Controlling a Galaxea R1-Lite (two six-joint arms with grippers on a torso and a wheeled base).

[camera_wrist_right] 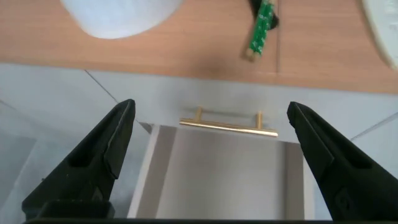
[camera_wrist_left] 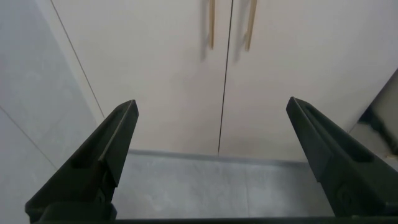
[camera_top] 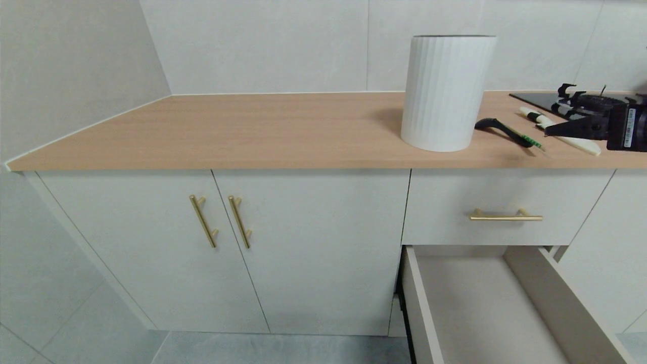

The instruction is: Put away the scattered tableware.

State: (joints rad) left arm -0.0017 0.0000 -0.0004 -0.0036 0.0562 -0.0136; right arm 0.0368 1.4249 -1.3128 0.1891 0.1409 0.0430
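1. Left gripper (camera_wrist_left: 211, 104) spread wide, holding nothing; low in front of cabinet doors (camera_wrist_left: 186, 74).
2. Canister (camera_top: 445, 91) upright on counter (camera_top: 252, 131).
3. Black utensil (camera_top: 505, 132) lies just right of canister; white utensil (camera_top: 586, 146) near it, not touching.
4. Right gripper (camera_wrist_right: 211, 107) spread wide, holding nothing; above counter's front edge, over open drawer (camera_top: 419, 303).

Matte black throughout: left gripper (camera_wrist_left: 211, 104) and right gripper (camera_wrist_right: 211, 106) have long tapered wedge fingers (camera_wrist_left: 106, 155), and a white label (camera_top: 628, 127) sits on the right wrist housing.
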